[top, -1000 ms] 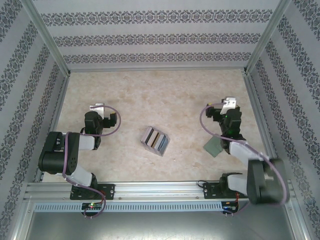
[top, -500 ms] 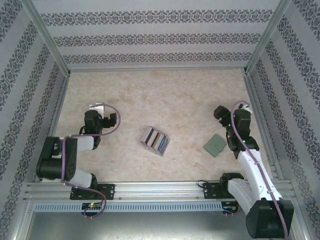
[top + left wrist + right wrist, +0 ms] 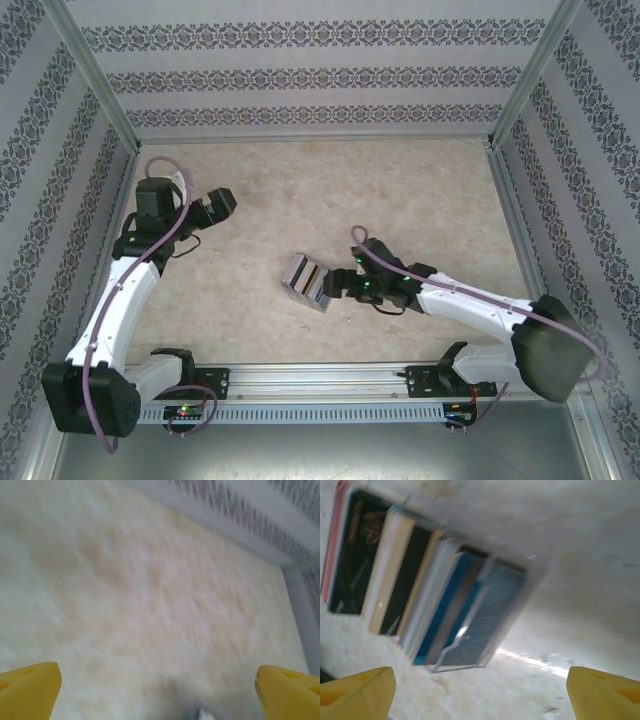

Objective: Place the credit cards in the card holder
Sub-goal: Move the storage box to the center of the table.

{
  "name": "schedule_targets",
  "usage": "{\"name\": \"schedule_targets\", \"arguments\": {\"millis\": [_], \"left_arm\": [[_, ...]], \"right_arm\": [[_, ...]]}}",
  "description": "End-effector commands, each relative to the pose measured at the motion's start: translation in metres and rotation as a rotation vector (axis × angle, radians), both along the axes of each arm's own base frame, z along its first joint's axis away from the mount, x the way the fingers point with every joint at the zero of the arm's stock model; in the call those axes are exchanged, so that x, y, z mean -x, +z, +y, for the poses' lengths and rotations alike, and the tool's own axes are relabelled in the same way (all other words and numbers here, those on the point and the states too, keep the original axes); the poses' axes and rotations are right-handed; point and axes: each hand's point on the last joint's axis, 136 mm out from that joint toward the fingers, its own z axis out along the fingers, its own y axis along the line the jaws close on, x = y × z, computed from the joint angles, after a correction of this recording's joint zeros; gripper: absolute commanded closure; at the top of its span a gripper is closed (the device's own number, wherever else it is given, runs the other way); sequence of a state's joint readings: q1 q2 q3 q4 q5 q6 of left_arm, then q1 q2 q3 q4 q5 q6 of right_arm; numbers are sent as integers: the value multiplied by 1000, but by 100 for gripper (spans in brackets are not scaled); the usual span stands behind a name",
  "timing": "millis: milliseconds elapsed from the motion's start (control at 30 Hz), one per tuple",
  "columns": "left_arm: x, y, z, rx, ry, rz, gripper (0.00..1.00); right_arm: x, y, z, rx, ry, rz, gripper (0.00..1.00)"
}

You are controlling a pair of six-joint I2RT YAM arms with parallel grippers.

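The credit cards (image 3: 415, 590) stand on edge in a clear slotted stand (image 3: 308, 282) at the table's middle: pink, black, cream and blue ones side by side. My right gripper (image 3: 336, 284) has come in low from the right, just beside the stand. In the right wrist view it (image 3: 480, 695) is open, its yellow fingertips (image 3: 605, 692) wide apart with bare table between them and the stand just ahead. My left gripper (image 3: 220, 204) hovers at the far left, and it (image 3: 160, 695) is open over bare table. The card holder is in plain view.
Patterned walls (image 3: 320, 80) and metal posts (image 3: 95, 75) enclose the beige table (image 3: 330, 190). An aluminium rail (image 3: 320, 380) runs along the near edge. My right forearm (image 3: 470, 305) lies across the right front of the table.
The right arm swung from the right side down and leftward to the stand. The left arm stretched out to the far left. The grey-green wallet seen earlier at right no longer shows.
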State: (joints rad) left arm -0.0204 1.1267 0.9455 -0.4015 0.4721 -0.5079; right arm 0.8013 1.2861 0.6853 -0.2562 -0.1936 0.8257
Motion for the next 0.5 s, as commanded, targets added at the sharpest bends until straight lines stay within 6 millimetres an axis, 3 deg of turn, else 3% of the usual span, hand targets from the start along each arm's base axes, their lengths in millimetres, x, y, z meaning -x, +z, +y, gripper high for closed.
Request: {"name": "schedule_targets", "arguments": {"millis": [0,100,200,333,467], "left_arm": [[52,-38,-60,223,-261,296,0],[64,-59,-73,197,-323,355,0],[63,-69,-75,200,-333,382,0],[55,-84,-71,143,-341,401,0],[47,-93,-71,108,-375,424,0]], "right_arm": [[19,-5,8,85,165,-43,11],[40,-17,19,129,319,-92,11],[44,-29,14,298,426,-180,10],[28,-51,12,471,471,-273,9],[-3,-55,2,642,387,-344,8]]}}
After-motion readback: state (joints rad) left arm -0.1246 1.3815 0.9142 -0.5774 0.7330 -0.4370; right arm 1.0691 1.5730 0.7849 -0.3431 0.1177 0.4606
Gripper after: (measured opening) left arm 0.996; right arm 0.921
